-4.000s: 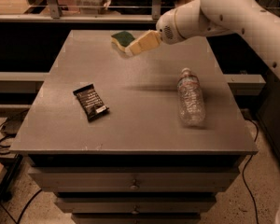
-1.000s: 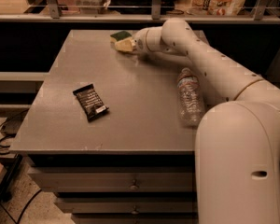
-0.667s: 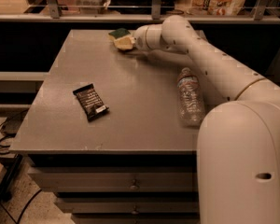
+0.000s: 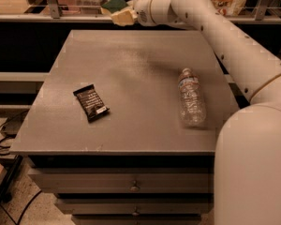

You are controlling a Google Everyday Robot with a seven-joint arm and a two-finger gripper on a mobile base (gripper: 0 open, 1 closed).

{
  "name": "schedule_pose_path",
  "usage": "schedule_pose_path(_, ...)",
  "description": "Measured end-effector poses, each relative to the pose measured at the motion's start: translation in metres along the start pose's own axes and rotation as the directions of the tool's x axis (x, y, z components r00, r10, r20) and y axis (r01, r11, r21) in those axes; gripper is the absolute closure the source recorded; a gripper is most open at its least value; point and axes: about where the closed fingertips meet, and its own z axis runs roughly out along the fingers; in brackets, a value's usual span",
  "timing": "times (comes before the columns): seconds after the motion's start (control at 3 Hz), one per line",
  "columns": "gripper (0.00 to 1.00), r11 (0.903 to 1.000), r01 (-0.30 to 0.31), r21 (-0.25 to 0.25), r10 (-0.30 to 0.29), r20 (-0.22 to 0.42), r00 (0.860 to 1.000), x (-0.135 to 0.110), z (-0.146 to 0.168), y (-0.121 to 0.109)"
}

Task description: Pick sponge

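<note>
The sponge (image 4: 114, 4) shows its dark green top at the upper middle of the camera view, lifted off the grey table (image 4: 131, 60) above its far edge. My gripper (image 4: 119, 11) is shut on it, with one pale yellow pad (image 4: 124, 17) showing just below the green top. The sponge's yellow foam is mostly hidden by the pads. My white arm reaches in from the right, across the table's far right corner.
A black snack-bar wrapper (image 4: 91, 102) lies at the table's left front. A clear plastic water bottle (image 4: 191, 97) lies on its side at the right. Drawers (image 4: 131, 184) sit under the tabletop. A shelf rail (image 4: 61, 18) with goods runs behind the table.
The gripper has risen from the tabletop at the far edge with the sponge in it, and now holds it in the air. The wrapper and bottle have not moved.
</note>
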Motion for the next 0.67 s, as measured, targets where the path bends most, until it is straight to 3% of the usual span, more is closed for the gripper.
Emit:
schedule_pose_path(0.33, 1.0, 0.9926, 0.122, 0.008, -0.122, 0.04, 0.992, -0.0492, -0.026, 0.0064)
schedule_pose_path(0.67, 1.0, 0.9917, 0.128, 0.008, -0.128, 0.041, 0.991, -0.0507, -0.0262, 0.0071)
